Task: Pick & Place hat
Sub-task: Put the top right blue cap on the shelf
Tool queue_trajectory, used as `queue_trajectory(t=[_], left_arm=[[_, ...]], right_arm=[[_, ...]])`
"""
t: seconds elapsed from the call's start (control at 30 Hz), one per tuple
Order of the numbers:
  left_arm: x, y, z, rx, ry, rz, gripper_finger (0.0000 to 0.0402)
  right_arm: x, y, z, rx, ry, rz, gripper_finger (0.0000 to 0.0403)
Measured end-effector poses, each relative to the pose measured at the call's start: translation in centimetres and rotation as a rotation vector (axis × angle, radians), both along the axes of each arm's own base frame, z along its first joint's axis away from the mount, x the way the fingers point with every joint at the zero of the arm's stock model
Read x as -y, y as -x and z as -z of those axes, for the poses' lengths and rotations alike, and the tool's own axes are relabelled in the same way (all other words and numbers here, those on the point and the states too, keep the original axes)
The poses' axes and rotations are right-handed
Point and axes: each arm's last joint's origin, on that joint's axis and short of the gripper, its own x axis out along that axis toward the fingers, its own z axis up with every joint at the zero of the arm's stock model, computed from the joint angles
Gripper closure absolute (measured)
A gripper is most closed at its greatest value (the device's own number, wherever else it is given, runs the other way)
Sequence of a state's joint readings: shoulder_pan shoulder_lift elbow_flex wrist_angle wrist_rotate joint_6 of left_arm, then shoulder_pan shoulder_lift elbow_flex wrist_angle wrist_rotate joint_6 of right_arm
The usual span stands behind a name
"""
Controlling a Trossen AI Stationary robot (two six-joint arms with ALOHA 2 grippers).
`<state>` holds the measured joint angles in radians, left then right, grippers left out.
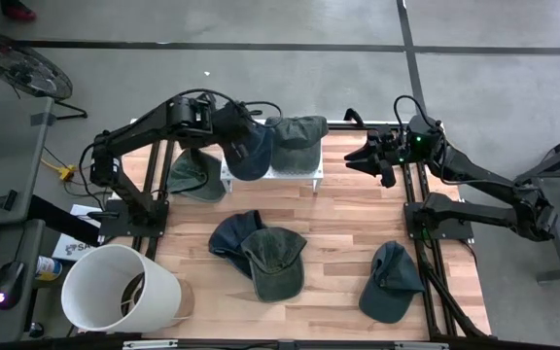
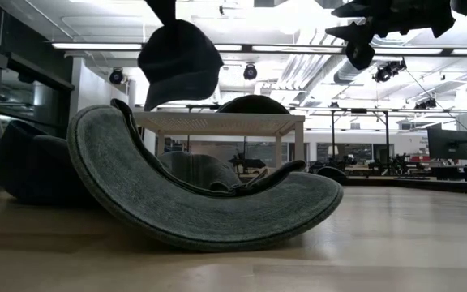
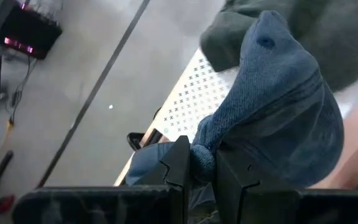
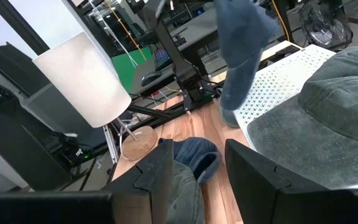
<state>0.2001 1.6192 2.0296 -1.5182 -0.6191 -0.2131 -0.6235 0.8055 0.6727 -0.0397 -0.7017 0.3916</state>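
Holding a dark blue denim cap (image 1: 246, 146) by a fold of its fabric, the left gripper (image 3: 202, 167) has its fingers pinched tight on the cloth; the cap hangs in the air above the white perforated metal stand (image 1: 295, 172) at the far edge of the wooden table (image 1: 358, 233). In the low view the cap hangs clear above the stand top, so it does not yet rest there.

One grey-green cap (image 1: 297, 129) already lies on the stand, at its right part, which suggests one placement is done. The blue cap appears to be the second, and its release is still to come.

Four caps remain on the table:
- a green cap (image 1: 197, 175) just beside the stand's left end;
- a second dark blue cap (image 1: 231, 236) near the table centre;
- an olive green cap (image 1: 275, 262) overlapping that blue cap;
- a teal cap (image 1: 390, 282) near the right edge.

The right gripper (image 1: 372, 158) waits at the far right of the table, raised, its fingers spread and empty. A lamp with a white cylindrical shade (image 1: 117, 289) stands off the near left corner.

Judged from this layout, the task is under halfway complete.
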Motion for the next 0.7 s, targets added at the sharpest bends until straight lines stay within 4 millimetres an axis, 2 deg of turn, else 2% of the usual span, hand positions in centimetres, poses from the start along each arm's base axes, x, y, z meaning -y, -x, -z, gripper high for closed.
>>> queue_trajectory(t=[0.43,0.7], left_arm=[[-3.0,-1.7,1.9,-0.062,0.038,-0.051,0.0364],[-3.9,-2.7,2.7,-0.055,0.052,-0.062,0.0364]], right_arm=[[0.0,0.0,0.1,-0.003,0.004,-0.002,0.0265],[0.0,0.0,0.1,-0.007,0.002,-0.002,0.0265]])
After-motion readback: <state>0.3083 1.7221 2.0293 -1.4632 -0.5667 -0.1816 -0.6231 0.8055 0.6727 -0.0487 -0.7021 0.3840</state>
